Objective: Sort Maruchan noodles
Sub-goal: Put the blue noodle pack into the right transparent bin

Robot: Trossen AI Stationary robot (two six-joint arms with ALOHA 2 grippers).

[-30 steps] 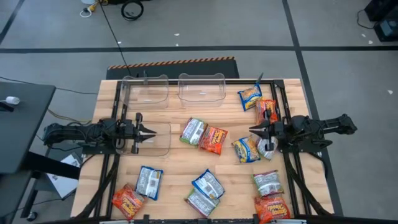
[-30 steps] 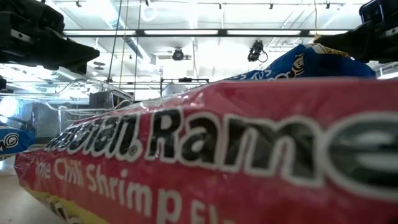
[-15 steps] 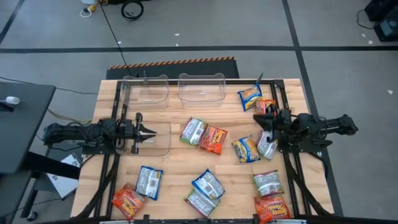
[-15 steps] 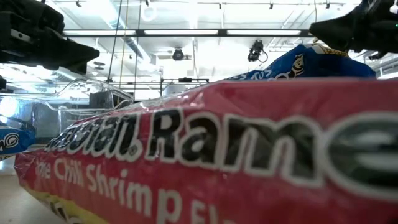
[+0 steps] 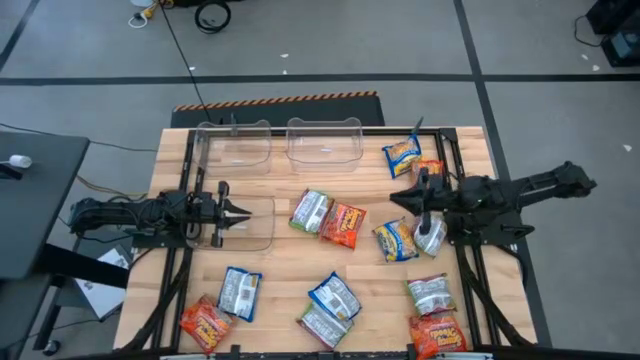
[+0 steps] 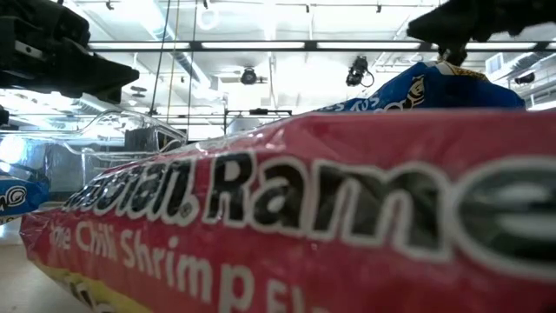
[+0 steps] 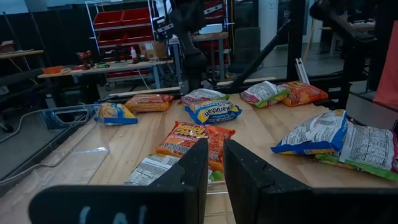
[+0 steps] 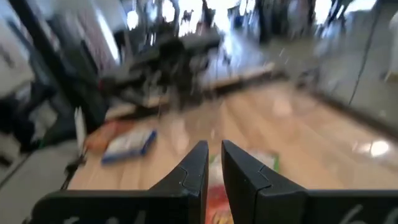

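Note:
Several Maruchan noodle packets lie flat and scattered on the wooden table (image 5: pixel 280 260). Among them are a green-and-white one (image 5: pixel 311 212), an orange-red one (image 5: pixel 343 224) and a blue-and-yellow one (image 5: pixel 395 240) near the middle. Others lie by the near edge and at the far right (image 5: pixel 402 153). My left gripper (image 5: pixel 247 212) is shut and level over a clear bin (image 5: pixel 255 232) at the left. My right gripper (image 5: pixel 393 197) is shut and raised above the packets at the right, holding nothing. In the right wrist view its fingers (image 8: pixel 214 146) point across the table.
Two more clear bins (image 5: pixel 235 145) (image 5: pixel 324 140) stand at the far edge. An orange-red packet (image 6: pixel 261 217) fills the low view, with a blue one (image 6: pixel 434 87) behind it. Dark frame rails (image 5: pixel 455 170) run along both table sides.
My right gripper has risen off its low resting pose, moved a little toward the table's middle and rolled about its own axis, staying shut and empty. No packet has moved.

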